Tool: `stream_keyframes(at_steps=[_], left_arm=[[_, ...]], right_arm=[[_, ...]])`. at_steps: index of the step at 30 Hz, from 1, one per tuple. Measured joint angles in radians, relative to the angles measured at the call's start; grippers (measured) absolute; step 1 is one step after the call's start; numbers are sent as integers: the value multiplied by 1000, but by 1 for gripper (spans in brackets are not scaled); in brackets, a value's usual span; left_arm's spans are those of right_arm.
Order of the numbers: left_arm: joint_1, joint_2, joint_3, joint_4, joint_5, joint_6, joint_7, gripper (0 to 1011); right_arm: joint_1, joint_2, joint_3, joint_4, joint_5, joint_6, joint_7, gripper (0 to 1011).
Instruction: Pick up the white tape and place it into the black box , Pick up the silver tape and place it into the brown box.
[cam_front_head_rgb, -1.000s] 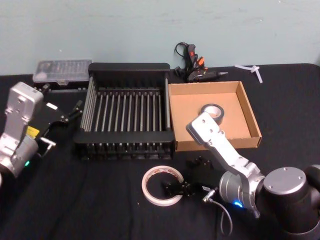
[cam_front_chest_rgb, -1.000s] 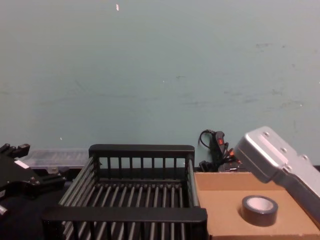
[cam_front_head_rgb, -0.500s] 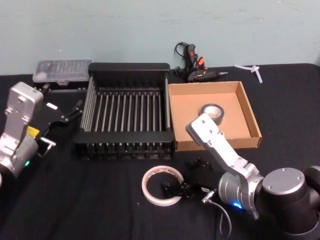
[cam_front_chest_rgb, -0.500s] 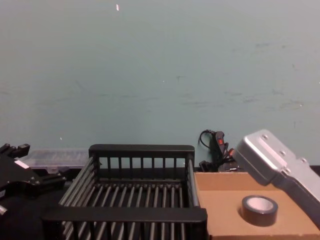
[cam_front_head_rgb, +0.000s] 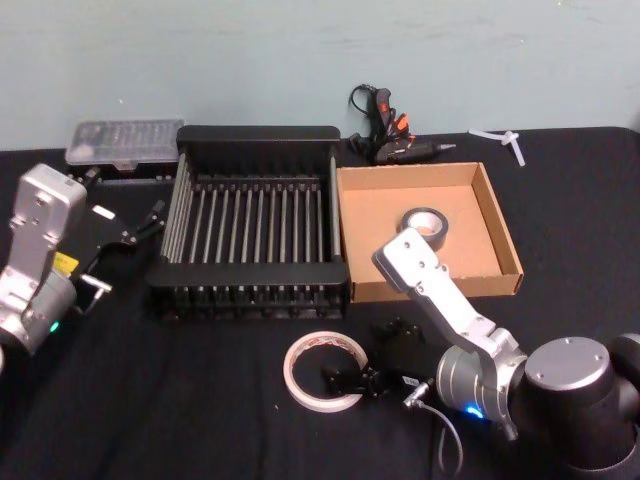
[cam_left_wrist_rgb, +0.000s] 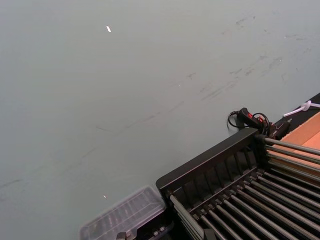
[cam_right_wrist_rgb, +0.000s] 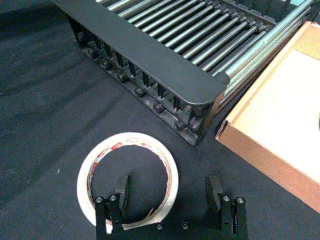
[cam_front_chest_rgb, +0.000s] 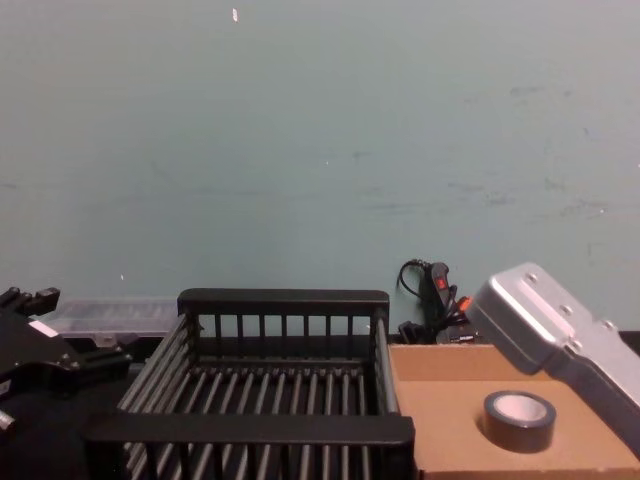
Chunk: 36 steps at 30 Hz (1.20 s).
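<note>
The white tape (cam_front_head_rgb: 323, 372) lies flat on the black cloth in front of the black box (cam_front_head_rgb: 255, 134). My right gripper (cam_front_head_rgb: 350, 380) is open low over the ring's right side. In the right wrist view one finger (cam_right_wrist_rgb: 122, 192) stands inside the white tape (cam_right_wrist_rgb: 90, 170) and the other (cam_right_wrist_rgb: 214, 191) outside it, with the ring's wall between them. The silver tape (cam_front_head_rgb: 423, 222) rests in the brown box (cam_front_head_rgb: 410, 172), also seen in the chest view (cam_front_chest_rgb: 519, 418). My left gripper (cam_front_head_rgb: 145, 225) is parked left of the black box.
A clear plastic case (cam_front_head_rgb: 125, 140) sits behind the black box's left corner. A glue gun with cables (cam_front_head_rgb: 385, 135) and a white plastic piece (cam_front_head_rgb: 500, 138) lie behind the brown box. Open black cloth stretches left of the white tape.
My right gripper has stayed still over the white tape. The left arm and both tapes have not moved.
</note>
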Motion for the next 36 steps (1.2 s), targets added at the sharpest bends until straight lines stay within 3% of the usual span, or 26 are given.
stream_keyframes(at_steps=[36], left_arm=[[0,0,0,0,0,0,0,1001]], right_arm=[[13,-11,-14,8,-7,-9,20,1002]])
